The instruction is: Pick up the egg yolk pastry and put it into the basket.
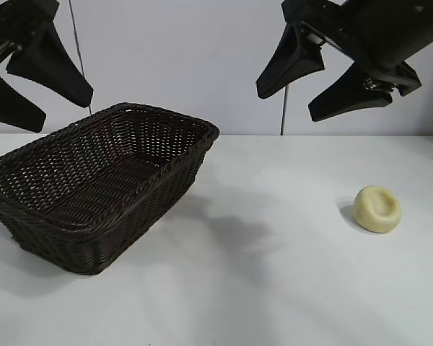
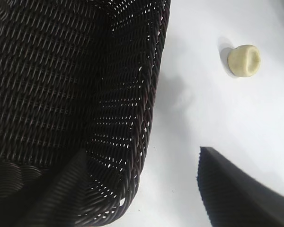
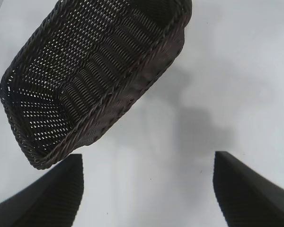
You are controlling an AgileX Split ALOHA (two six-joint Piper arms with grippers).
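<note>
- Exterior view: the egg yolk pastry (image 1: 377,209) sits on the white table (image 1: 274,288), dimple facing up, well apart from the basket (image 1: 94,189).
- Basket stands at the view's left, interior holding nothing visible.
- Left gripper (image 1: 30,92) hangs raised above the basket's far left edge, fingers spread apart, gripping nothing.
- Right gripper (image 1: 314,92) hangs raised above the table, between basket and pastry, fingers spread apart, gripping nothing.
- Left wrist view: pastry (image 2: 245,60) lies beyond the basket rim (image 2: 149,113), untouched.
</note>
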